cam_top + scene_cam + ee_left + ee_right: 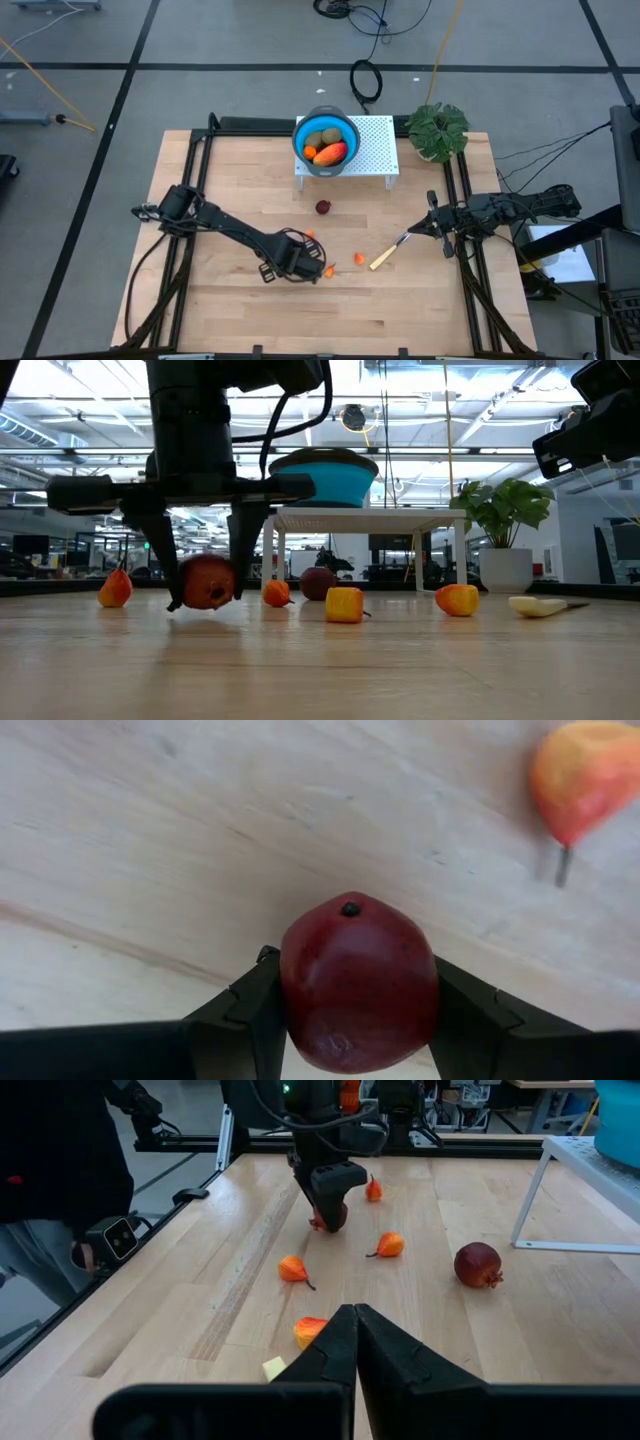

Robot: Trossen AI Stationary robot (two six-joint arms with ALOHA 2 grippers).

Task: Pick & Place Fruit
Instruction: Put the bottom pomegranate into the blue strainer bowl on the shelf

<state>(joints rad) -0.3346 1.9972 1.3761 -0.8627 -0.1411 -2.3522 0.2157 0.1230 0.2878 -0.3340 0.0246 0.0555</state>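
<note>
Surrounding the left gripper (308, 268), small orange bits (276, 593) lie scattered on the table (240, 170); a knife (388, 255) rests at its 3 o'clock. Its fingers (250, 1010) clasp a dark red ball (358, 982), glossy, dark-tipped, seemingly touching the wood. Another red ball (323, 207) lies at 12 o'clock, before the blue bowl (325, 147). The right gripper (438, 224) waits clenched, empty.

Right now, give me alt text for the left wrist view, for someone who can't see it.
The left end effector grips a dark red ball fruit between its two dark fingers, just above the wooden table. A small orange fruit bit lies farther off.
</note>
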